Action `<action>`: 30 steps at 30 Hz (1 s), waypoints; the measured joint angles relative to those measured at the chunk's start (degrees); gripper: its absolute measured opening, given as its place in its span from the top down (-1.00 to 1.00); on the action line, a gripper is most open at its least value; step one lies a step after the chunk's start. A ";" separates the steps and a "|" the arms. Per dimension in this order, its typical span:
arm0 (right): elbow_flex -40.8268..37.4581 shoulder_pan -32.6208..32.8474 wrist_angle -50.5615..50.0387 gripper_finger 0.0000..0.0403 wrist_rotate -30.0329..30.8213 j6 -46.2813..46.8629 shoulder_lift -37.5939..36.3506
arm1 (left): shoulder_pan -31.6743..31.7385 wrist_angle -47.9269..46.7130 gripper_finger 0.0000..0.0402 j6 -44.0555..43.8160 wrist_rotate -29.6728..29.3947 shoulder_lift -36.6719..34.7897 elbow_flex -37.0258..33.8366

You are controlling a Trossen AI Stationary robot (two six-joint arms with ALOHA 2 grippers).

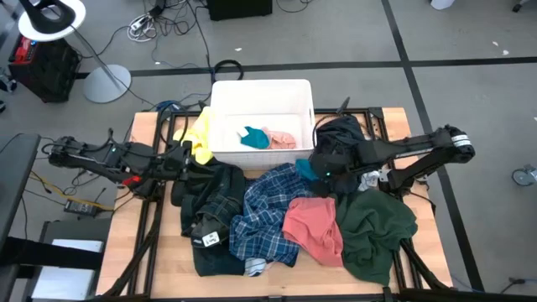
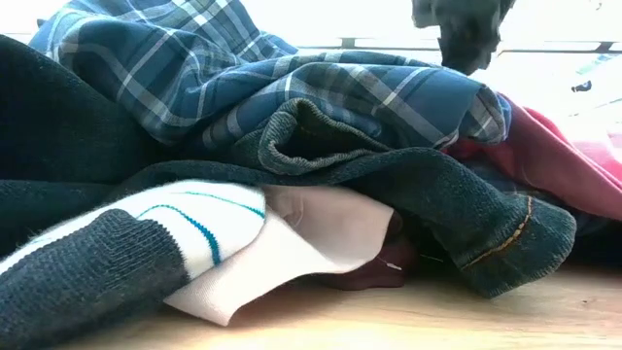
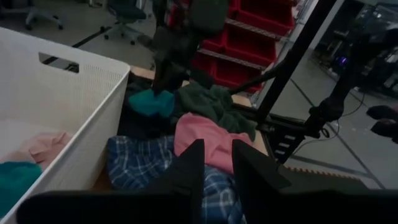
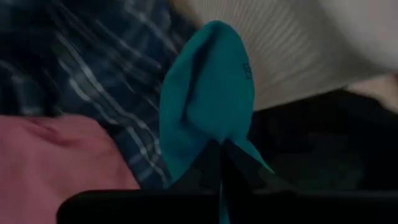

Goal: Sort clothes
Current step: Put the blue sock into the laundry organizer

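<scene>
The clothes lie heaped on the table's near half: a blue plaid shirt [image 1: 268, 210], a salmon pink piece [image 1: 315, 226], a dark green one [image 1: 377, 222] and a dark garment [image 1: 210, 201]. A yellow piece [image 1: 201, 134] lies outside the left wall of the white bin [image 1: 260, 86]. My right gripper [image 1: 320, 168] hovers over the pile by the bin's near right corner, shut on a small teal cloth [image 4: 208, 93]. At the bin's near left corner my left gripper [image 3: 216, 165] is open, with nothing between its fingers. My right gripper pinches the teal cloth by one bunched end [image 4: 219, 144] between its two shut fingers, slanting down from the table's right side. The cloth is lifted clear of the pile, and its free end [image 4: 214, 37] reaches out past the fingertips.
In the bin lie a teal piece [image 1: 254, 137] and a pale pink piece [image 1: 284, 138]. A white-striped piece [image 2: 194, 228] is wedged under the pile at the table's near edge. Dark frame bars [image 1: 159, 134] run along the table's sides.
</scene>
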 joint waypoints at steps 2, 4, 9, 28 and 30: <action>4.54 0.40 -2.65 0.99 1.45 -0.09 0.31 | 0.00 0.48 0.56 0.00 0.00 0.28 0.00; 8.54 0.66 -3.81 0.99 2.18 -1.16 0.93 | 0.00 1.14 0.56 0.00 0.02 0.38 0.02; 18.48 0.63 -4.11 0.99 3.48 -5.81 3.69 | 0.02 0.88 0.56 3.63 0.07 0.36 0.02; 51.35 -17.32 -3.61 1.00 -3.39 -22.08 25.41 | 0.04 -5.10 0.56 9.09 -2.69 0.34 0.04; 52.18 -19.53 -3.46 1.00 -4.22 -22.21 26.66 | 0.04 -5.59 0.56 9.09 -2.67 0.31 0.04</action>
